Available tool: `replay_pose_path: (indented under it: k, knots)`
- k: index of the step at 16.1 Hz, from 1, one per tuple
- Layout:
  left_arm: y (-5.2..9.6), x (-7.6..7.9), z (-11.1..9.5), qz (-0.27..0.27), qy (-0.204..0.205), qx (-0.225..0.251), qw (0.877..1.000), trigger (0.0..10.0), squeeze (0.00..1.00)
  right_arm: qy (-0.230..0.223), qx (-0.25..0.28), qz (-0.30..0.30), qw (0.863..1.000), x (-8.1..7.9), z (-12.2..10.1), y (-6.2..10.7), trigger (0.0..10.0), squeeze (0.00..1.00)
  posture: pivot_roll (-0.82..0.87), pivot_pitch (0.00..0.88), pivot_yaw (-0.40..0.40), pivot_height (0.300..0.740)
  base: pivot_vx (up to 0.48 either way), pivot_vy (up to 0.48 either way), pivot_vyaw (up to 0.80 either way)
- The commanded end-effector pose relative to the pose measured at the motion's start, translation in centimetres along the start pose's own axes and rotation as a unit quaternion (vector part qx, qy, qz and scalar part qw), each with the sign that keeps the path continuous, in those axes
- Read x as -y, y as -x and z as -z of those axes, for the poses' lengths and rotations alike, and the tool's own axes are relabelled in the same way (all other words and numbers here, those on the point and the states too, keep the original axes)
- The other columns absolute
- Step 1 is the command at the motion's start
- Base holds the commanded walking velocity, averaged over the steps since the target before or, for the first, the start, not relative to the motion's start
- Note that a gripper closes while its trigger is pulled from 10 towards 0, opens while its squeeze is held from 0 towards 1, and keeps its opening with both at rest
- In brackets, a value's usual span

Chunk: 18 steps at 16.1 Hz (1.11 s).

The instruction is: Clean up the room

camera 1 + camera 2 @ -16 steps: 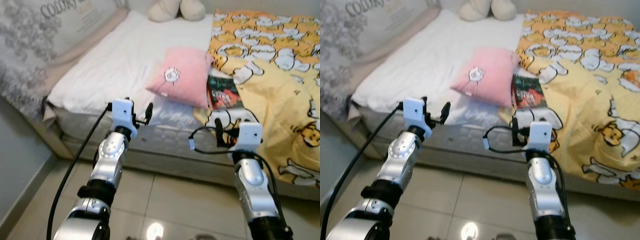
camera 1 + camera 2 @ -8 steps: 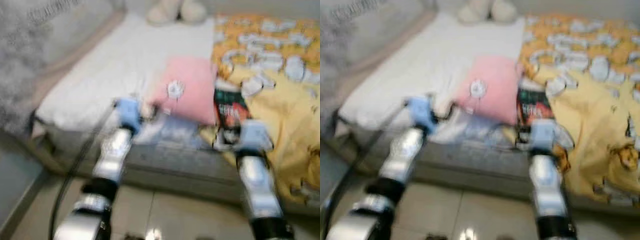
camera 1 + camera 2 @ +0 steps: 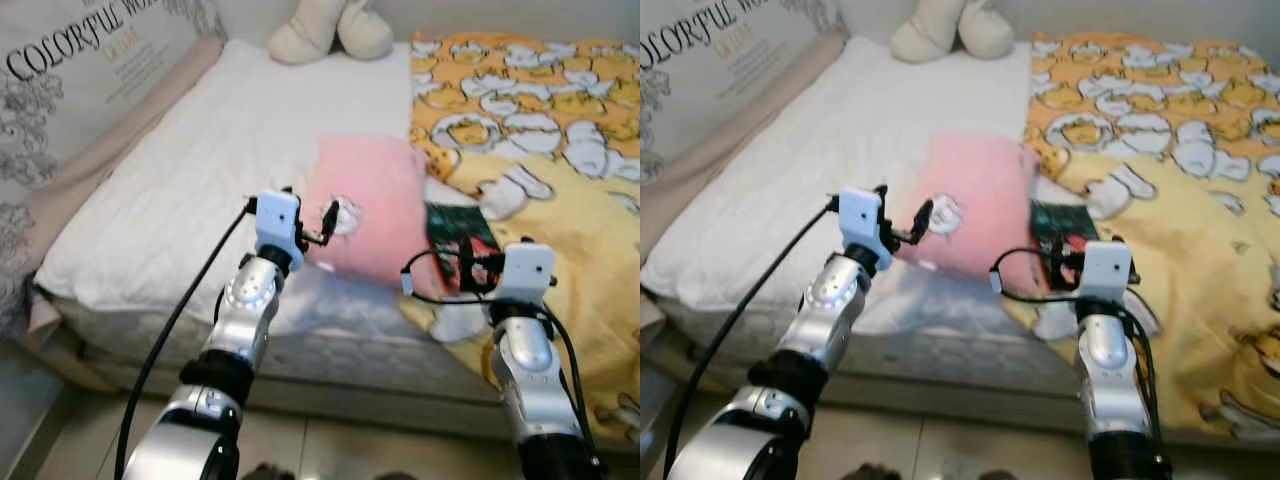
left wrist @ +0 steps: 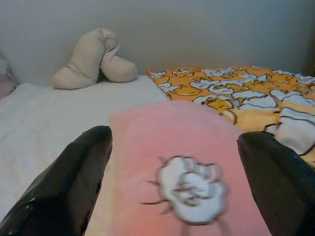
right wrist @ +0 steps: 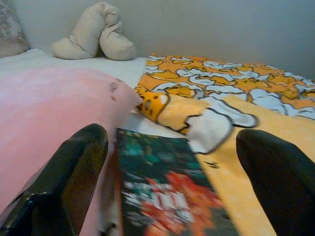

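Observation:
A pink pillow with a white cartoon animal print lies on the bed's white sheet. My left gripper is open at the pillow's near left edge; in the left wrist view the pillow lies between its spread fingers. A dark book lies just right of the pillow, at the edge of the yellow patterned blanket. My right gripper is open right at the book's near end; the book shows between its fingers.
A beige plush cushion rests at the head of the bed by the wall. A printed grey-white headboard panel runs along the left side. The mattress front edge is just below my arms, with tiled floor under it.
The camera has moved closer to the bed and the picture has cleared after a blur. Both grippers now reach over the mattress edge, up to the pillow and the book.

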<state>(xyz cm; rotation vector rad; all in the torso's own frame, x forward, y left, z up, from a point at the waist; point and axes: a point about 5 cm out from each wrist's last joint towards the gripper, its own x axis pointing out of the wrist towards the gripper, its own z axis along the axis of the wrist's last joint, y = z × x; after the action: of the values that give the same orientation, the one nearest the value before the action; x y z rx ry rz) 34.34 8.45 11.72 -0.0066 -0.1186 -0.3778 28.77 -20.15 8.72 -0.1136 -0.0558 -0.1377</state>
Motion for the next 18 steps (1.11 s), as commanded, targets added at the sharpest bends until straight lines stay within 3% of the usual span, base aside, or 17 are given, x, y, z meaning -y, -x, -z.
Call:
replay_pose_path:
  k: [1,2,4,5,6,7,8,11,13,18]
  knots:
    - [-0.1,0.2,-0.2,0.01,-0.011,-0.001,1.0,10.0,0.0,-0.006,0.024,0.0,1.0,-0.5,-1.6,-0.7,10.0,0.0,-0.25,0.0,0.077,0.714,0.442,0.0,0.0]
    - [-0.3,0.5,-0.3,0.015,-0.011,-0.002,1.0,10.0,0.0,-0.007,0.028,0.006,1.0,-0.3,-2.0,-1.0,10.0,0.0,-0.25,0.0,0.077,0.714,0.442,0.0,0.0]
    - [-2.8,1.1,-3.3,0.022,-0.011,0.008,1.0,10.0,0.0,-0.016,-0.02,0.053,0.998,2.3,-4.6,-3.9,10.0,0.0,-0.24,0.0,0.077,0.714,0.0,0.0,0.0]
    - [-3.3,1.2,-3.8,0.027,-0.013,0.002,1.0,10.0,0.0,-0.024,-0.049,0.044,0.998,2.5,-4.5,-4.3,10.0,0.0,-0.24,0.0,0.078,0.714,0.0,0.0,0.0]
    - [-4.5,1.2,-4.8,0.029,-0.012,-0.015,0.999,10.0,0.0,-0.046,-0.113,0.013,0.992,2.6,-3.8,-5.1,10.0,0.0,-0.24,0.0,0.08,0.714,0.0,0.0,0.0]
    - [-5.4,0.6,-6.2,0.019,-0.017,-0.01,1.0,10.0,0.0,-0.034,-0.103,0.017,0.994,3.3,-4.2,-5.6,10.0,0.0,-0.25,0.0,0.085,0.714,0.0,0.0,0.0]
    - [-5.6,0.0,-6.8,0.012,-0.039,0.002,0.999,10.0,0.0,-0.024,-0.095,0.017,0.995,3.5,-4.3,-5.6,10.0,0.0,-0.25,0.0,0.085,0.714,0.0,0.0,0.0]
    - [-4.5,-1.8,-4.9,-0.029,0.019,-0.027,0.999,10.0,0.0,-0.014,-0.093,-0.008,0.996,1.2,-4.4,-4.6,10.0,0.0,-0.26,0.0,0.094,0.714,0.0,-0.149,0.0]
    - [-4.4,-1.2,-4.3,-0.03,0.023,-0.036,0.999,10.0,0.0,-0.022,-0.113,-0.024,0.993,0.6,-4.2,-4.5,10.0,0.0,-0.25,0.0,0.088,0.714,0.0,-0.431,0.0]
    - [-4.5,-0.3,-4.0,-0.026,0.013,-0.041,0.999,10.0,0.0,-0.023,-0.095,-0.02,0.995,0.4,-4.7,-4.5,10.0,0.0,-0.25,0.0,0.078,0.714,0.0,-0.428,0.0]
